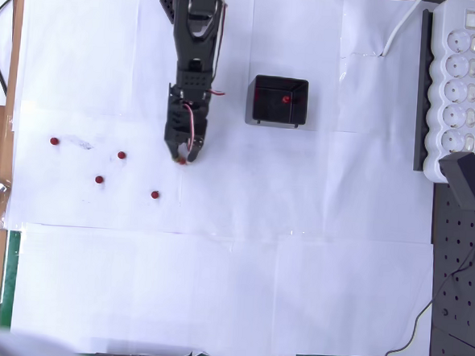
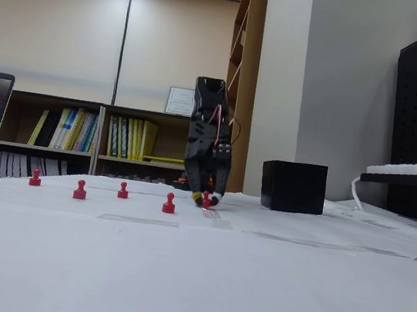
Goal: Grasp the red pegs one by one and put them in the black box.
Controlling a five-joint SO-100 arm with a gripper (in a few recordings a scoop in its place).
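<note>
Down at the worktop (image 1: 299,230), we see our tool (image 2: 205,198) clenched around one red peg (image 2: 206,200), the black box (image 1: 279,101) lying to its right overhead.

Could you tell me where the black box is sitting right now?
In the overhead view the black box stands on the white paper, right of the gripper and left of the power strip, with one red peg inside.

four red pegs (image 1: 99,179) standing, black box (image 1: 279,101) upright

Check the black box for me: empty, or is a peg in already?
Not empty. The overhead view shows one red peg inside the black box; whether more lie there, cannot tell.
</note>
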